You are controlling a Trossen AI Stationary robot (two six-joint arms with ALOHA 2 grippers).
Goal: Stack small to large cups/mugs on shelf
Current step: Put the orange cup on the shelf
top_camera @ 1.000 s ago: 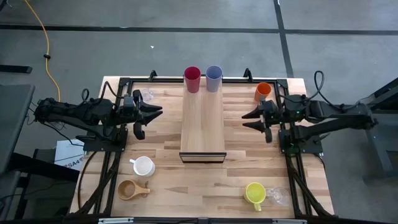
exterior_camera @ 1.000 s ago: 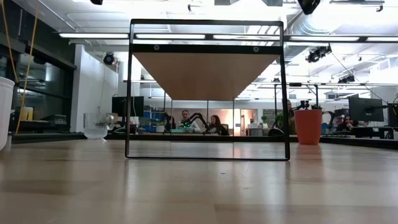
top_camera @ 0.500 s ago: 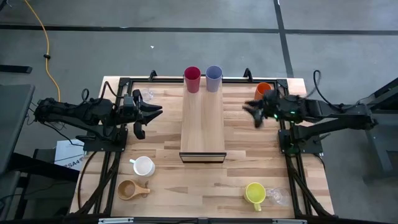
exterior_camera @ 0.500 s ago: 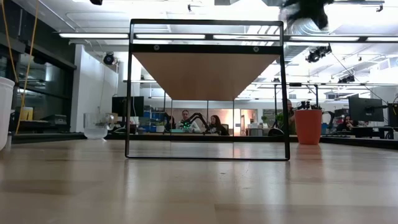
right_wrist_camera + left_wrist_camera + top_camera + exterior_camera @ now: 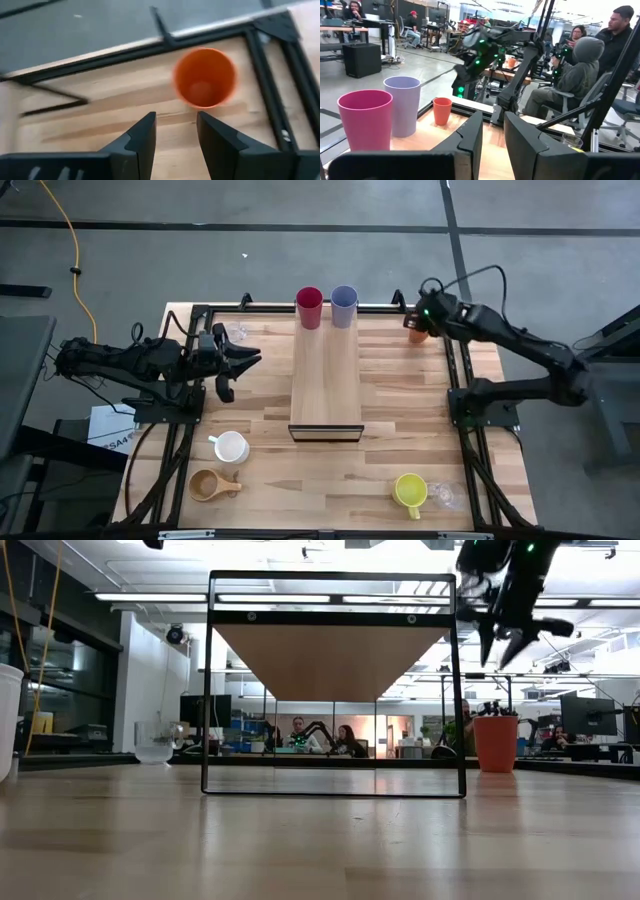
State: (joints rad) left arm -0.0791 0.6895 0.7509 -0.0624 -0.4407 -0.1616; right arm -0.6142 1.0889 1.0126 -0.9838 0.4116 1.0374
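The shelf [image 5: 325, 380] runs down the table's middle. A red tumbler [image 5: 309, 308] and a lavender tumbler [image 5: 344, 306] stand upright side by side at its far end. At the far right corner an orange tumbler [image 5: 204, 77] stands upright on its base on the tabletop. My right gripper [image 5: 176, 132] hangs open above it [image 5: 505, 635], pointing down at a slant, clear of its rim. My left gripper [image 5: 245, 360] waits open, level, left of the shelf. A white mug [image 5: 231, 447], a wooden cup [image 5: 208, 485] and a yellow mug [image 5: 409, 490] stand near the front.
A clear glass [image 5: 237, 332] stands at the far left, another [image 5: 445, 497] beside the yellow mug. Black frame rails [image 5: 455, 370] run along the table's sides and far edge. Bare wood lies either side of the shelf. People sit in the room beyond.
My right gripper has swung from beside the shelf toward the table's far right corner, sinking a little. It has tipped from level to pointing down, rolled about its own line, and now hangs over the orange tumbler. Its fingers stay apart.
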